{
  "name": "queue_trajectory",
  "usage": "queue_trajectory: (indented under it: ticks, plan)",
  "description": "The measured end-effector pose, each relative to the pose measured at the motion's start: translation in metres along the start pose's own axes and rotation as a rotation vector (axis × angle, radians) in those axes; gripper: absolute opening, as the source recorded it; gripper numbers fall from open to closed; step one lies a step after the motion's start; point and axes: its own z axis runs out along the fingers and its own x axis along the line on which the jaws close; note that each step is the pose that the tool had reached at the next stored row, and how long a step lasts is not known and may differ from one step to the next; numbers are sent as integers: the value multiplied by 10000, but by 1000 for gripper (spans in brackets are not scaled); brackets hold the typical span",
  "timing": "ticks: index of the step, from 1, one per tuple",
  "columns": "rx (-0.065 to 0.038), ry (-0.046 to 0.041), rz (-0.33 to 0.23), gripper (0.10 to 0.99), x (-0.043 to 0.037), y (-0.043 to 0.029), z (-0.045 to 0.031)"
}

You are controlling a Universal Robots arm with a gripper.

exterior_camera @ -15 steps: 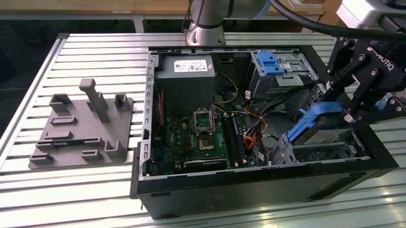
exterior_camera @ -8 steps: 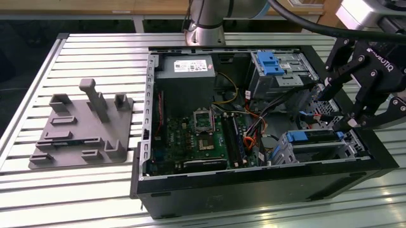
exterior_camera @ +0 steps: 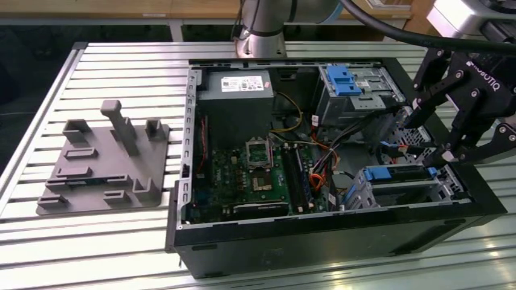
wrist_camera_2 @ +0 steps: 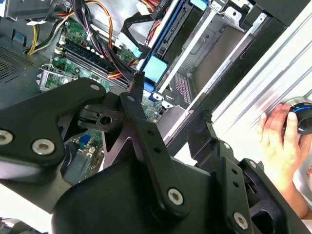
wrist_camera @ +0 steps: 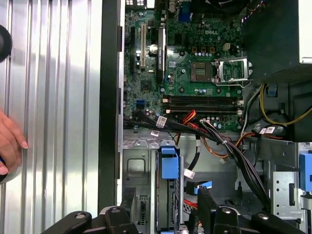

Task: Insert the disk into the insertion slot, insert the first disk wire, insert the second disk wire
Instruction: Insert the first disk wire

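Disk (exterior_camera: pixel 399 174) sits in insertion slot (exterior_camera: pixel 361 192), blue rail up, looks seated. Gripper (exterior_camera: pixel 429 140) hovers just above, fingers apart, empty. Risk: cable bundle (wrist_camera: pixel 229 146) crowds cage, so fingers could snag wires or clip cage wall.

Little here is legible. In the exterior view white lettering runs along the black housing of the gripper (exterior_camera: pixel 431 138): maker's mark, not transcribed. The white label (exterior_camera: pixel 241 84) on the power supply (exterior_camera: pixel 208 83) has rows of fine print and small marks, too small to read. In the first wrist view the motherboard (wrist_camera: pixel 185 29) has a white printed DELL logo near the CPU socket (wrist_camera: pixel 204 71) plus tiny white component markings, unreadable. The white cable tags (wrist_camera: pixel 161 121) on the wire bundle carry print too small to make out
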Motion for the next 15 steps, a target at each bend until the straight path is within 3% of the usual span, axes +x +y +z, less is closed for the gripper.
queue_trajectory:
  ticks: [7,9,11,15]
  plan:
    - [0,0,-1,616,0,0,0]
    - [1,35,29,616,-5,4,0]
    - [8,97,138,616,-4,4,1]
    - [31,85,500,616,-17,8,2]
